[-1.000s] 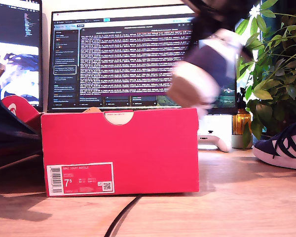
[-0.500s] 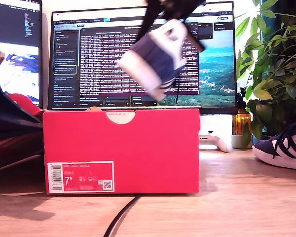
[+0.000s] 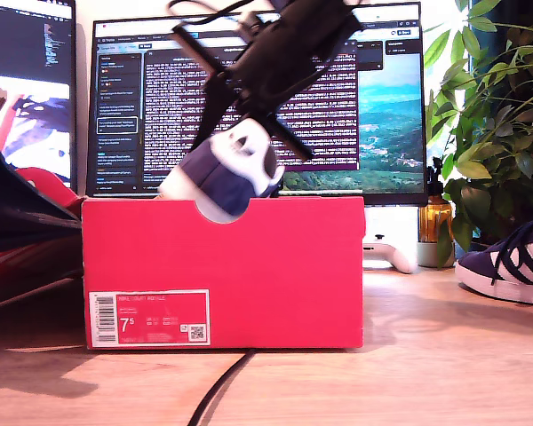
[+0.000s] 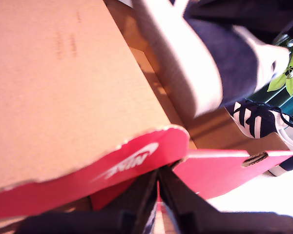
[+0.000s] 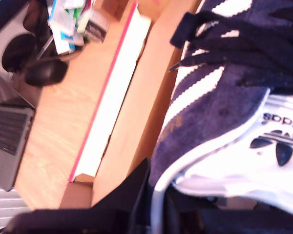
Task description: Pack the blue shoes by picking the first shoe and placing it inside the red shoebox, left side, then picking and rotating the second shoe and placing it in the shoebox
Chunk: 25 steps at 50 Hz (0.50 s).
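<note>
My second hand [image 5: 161,214] grips the navy suede, white-soled sneaker [image 3: 224,173] at its heel, above the red cardboard shoebox [image 3: 275,266]. Light, soft upper; stiff heel holds best. First hand's state: jaws nearly closed, at the box's rim.

Wooden desk [image 3: 426,373]: red shoebox [image 3: 275,266], shoe [image 3: 508,264], cable [image 3: 218,388].
</note>
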Tool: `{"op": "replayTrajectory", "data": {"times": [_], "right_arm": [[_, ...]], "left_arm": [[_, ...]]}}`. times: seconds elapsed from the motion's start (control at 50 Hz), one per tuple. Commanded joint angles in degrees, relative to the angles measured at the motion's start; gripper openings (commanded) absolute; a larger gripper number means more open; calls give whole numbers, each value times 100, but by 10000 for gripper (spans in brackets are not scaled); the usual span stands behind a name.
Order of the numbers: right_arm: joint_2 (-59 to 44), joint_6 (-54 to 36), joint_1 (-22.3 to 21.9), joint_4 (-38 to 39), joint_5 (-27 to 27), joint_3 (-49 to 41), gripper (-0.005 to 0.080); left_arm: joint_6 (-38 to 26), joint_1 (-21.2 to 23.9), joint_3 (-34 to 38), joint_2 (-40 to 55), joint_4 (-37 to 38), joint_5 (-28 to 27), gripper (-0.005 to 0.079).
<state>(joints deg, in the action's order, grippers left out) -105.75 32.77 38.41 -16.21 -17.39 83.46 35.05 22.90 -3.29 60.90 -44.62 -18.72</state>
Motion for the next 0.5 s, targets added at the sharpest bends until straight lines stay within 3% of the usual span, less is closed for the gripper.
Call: {"op": "replayTrajectory", "data": {"times": [0.0, 0.48], "right_arm": [[-127, 28, 52, 232, 20, 142, -13], [-623, 337, 190, 531, 164, 142, -13]], "left_arm": [[13, 15, 111, 26, -79, -44, -20], [9, 15, 111, 26, -68, -79, -20]]}}
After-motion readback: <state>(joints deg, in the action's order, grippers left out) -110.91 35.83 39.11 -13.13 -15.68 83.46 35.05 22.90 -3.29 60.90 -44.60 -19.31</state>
